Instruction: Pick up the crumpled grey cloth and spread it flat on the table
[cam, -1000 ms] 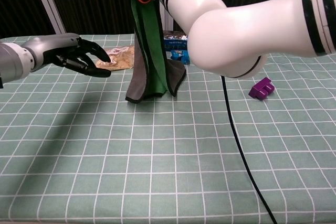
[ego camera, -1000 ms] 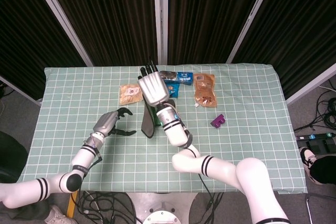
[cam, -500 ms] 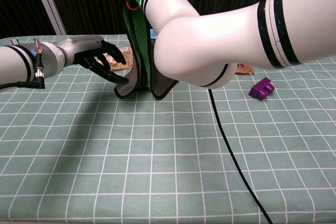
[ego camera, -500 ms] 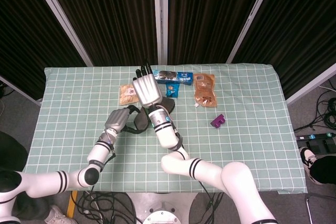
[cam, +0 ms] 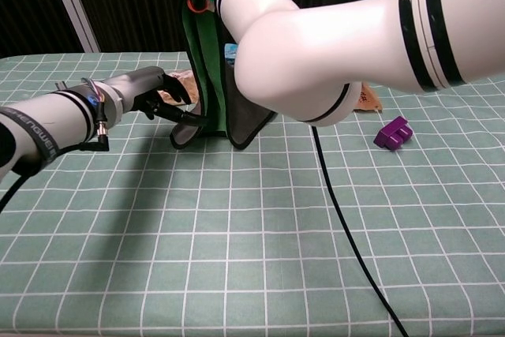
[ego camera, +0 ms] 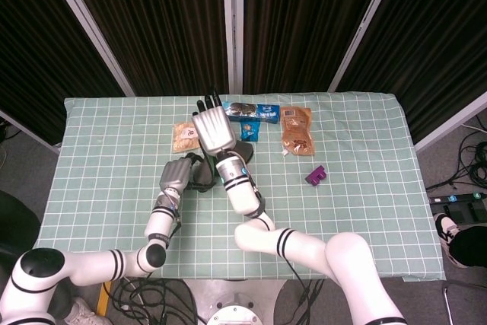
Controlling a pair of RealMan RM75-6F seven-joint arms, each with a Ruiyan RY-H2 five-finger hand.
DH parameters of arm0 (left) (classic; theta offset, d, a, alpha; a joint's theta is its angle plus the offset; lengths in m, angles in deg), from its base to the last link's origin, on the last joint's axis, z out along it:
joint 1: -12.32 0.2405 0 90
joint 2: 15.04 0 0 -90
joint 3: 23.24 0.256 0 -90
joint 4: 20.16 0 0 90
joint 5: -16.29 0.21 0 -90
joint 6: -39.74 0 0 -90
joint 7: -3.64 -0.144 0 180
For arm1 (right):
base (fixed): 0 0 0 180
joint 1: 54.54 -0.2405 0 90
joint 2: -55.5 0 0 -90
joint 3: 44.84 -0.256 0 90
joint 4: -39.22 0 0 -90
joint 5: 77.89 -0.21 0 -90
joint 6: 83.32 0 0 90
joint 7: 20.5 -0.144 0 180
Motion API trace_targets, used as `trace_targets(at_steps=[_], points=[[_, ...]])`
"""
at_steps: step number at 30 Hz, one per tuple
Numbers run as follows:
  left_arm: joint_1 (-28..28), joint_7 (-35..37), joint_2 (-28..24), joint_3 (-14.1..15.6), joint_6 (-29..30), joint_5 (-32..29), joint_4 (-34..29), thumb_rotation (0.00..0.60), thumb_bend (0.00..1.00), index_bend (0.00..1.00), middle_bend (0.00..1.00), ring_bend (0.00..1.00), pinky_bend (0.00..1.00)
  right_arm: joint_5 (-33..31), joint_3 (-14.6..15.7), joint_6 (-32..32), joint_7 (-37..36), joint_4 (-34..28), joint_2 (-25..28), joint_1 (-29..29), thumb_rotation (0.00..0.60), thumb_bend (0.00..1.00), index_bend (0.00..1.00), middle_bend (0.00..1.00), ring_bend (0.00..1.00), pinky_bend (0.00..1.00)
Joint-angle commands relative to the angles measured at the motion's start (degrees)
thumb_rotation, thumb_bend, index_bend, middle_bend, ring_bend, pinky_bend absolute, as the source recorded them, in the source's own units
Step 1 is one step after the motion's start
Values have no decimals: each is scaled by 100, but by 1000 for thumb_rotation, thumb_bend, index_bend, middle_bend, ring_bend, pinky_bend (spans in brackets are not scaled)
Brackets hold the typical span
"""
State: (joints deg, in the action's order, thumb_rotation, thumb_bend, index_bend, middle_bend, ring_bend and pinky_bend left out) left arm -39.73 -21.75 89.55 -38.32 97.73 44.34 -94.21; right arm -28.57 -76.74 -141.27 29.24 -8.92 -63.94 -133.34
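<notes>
While the right hand (ego camera: 214,129) sits raised over the middle of the table (ego camera: 365,211), it holds the grey cloth (cam: 211,76) by its top edge, fingers closed over the fabric, black fingertips showing above the silver back of the hand in the head view. The cloth hangs down as a narrow vertical drape, green side facing the chest camera, grey side showing at the lower hem; bottom edge touches or nearly touches the table, can't tell which. Left hand (cam: 156,92) is low, just left of the drape, dark fingers (cam: 186,114) reaching to the cloth's lower left edge. They look to be on the hem, but whether they're actually pinching it can't be told from either view. In the head view the left hand (ego camera: 178,175) is directly beside the right wrist, cloth mostly hidden between them. Behind the cloth: a tan snack bag (ego camera: 186,136) to the left, a blue packet (ego camera: 253,111) at the far edge, an orange-brown pouch (ego camera: 296,130) to the right. A purple block (ego camera: 316,176) lies well right of the cloth, apart from everything.
</notes>
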Motion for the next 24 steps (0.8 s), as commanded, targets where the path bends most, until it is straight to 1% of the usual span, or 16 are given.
trace_targets(at_steps=[1, 3, 5, 7, 10, 14, 18, 21, 24], points=[[1, -42, 186, -92, 16, -78, 257, 341, 0, 316, 281, 286, 339, -32, 42, -101, 35, -205, 52, 80, 600, 481, 734, 294, 197, 50], [13, -18, 284, -142, -34, -88, 428, 381, 0, 316, 281, 286, 340, -38, 85, -155, 59, -359, 99, 141, 600, 481, 734, 295, 197, 50], [53, 54, 347, -183, -79, -49, 558, 445, 13, 316, 281, 286, 340, -24, 139, -215, 67, -522, 164, 217, 600, 484, 734, 295, 197, 50], [111, 175, 372, -227, -105, 28, 624, 490, 60, 332, 281, 286, 340, -33, 171, -239, 46, -677, 239, 297, 600, 484, 734, 295, 197, 50], [216, 423, 402, -317, -127, 179, 694, 506, 139, 389, 292, 286, 340, -60, 225, -287, 23, -917, 361, 432, 600, 483, 734, 296, 198, 50], [320, 734, 463, -467, -172, 337, 770, 512, 181, 437, 323, 291, 344, -180, 230, -278, -34, -1193, 490, 561, 600, 485, 736, 298, 200, 50], [393, 1060, 606, -598, -151, 543, 970, 520, 232, 495, 368, 336, 366, -280, 236, -257, -46, -1431, 621, 634, 600, 489, 736, 301, 203, 50], [447, 1321, 690, -683, -153, 730, 1133, 535, 305, 526, 387, 339, 374, -396, 218, -227, -85, -1670, 742, 703, 600, 490, 736, 302, 205, 50], [494, 1561, 753, -733, -150, 958, 1273, 536, 406, 552, 406, 340, 380, -487, 225, -219, -110, -1869, 868, 767, 600, 491, 736, 304, 205, 50]])
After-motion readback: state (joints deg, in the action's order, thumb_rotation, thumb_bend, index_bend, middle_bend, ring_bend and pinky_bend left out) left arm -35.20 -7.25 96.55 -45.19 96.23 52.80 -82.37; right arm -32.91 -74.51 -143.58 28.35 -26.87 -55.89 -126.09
